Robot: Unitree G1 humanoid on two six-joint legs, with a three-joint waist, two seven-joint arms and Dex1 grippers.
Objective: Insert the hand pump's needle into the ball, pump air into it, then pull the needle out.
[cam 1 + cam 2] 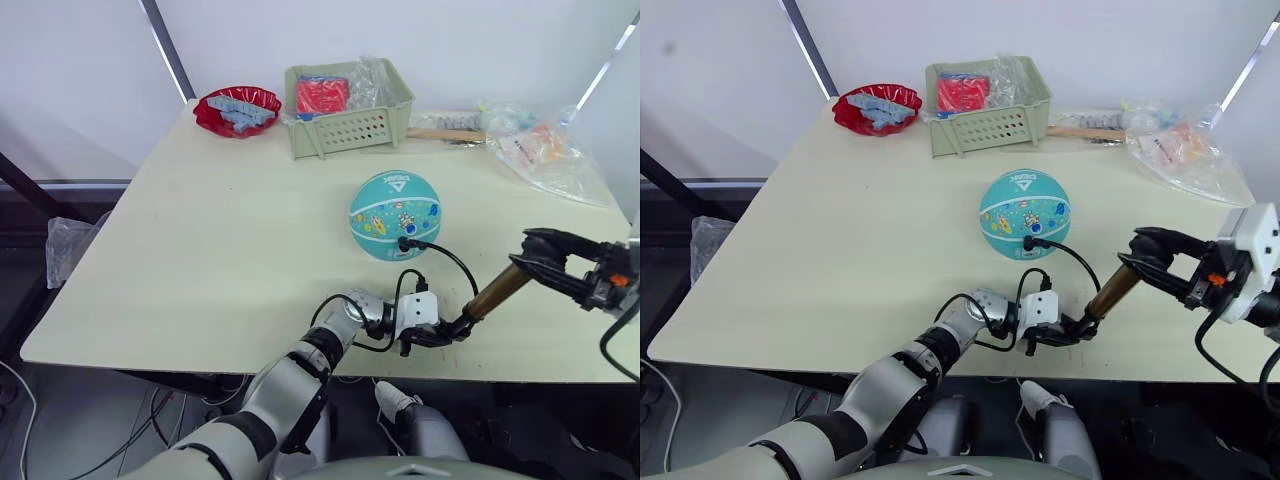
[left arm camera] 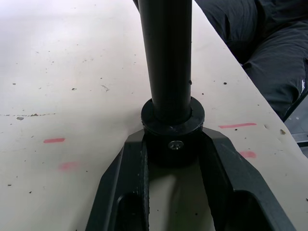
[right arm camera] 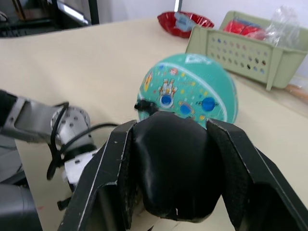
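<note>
The left gripper [image 1: 432,337] has its two black fingers [image 2: 127,192] pinched on the black base of the hand pump [image 1: 495,292], a small pump with a brass-gold cylinder, at the near edge of the pale beige table [image 1: 220,240]; in the left wrist view the base collar sits squarely between the jaws, with the barrel rising away from them; the right gripper [image 1: 548,262] is clamped on the pump's black T-handle [image 3: 175,166], which fills the space between its jaws in the right wrist view; the pump lies tilted between the two grippers, base low and handle high; a thin black hose [image 1: 450,256] loops from the base to a small black fitting on the near face of the teal-turquoise ball with cartoon prints [image 1: 395,214], which rests on the table just beyond the left gripper; the needle itself cannot be made out at the fitting; beyond the ball stand a pale green perforated plastic basket [image 1: 350,125], a red bowl [image 1: 237,110] and crumpled clear plastic bags [image 1: 545,145].
</note>
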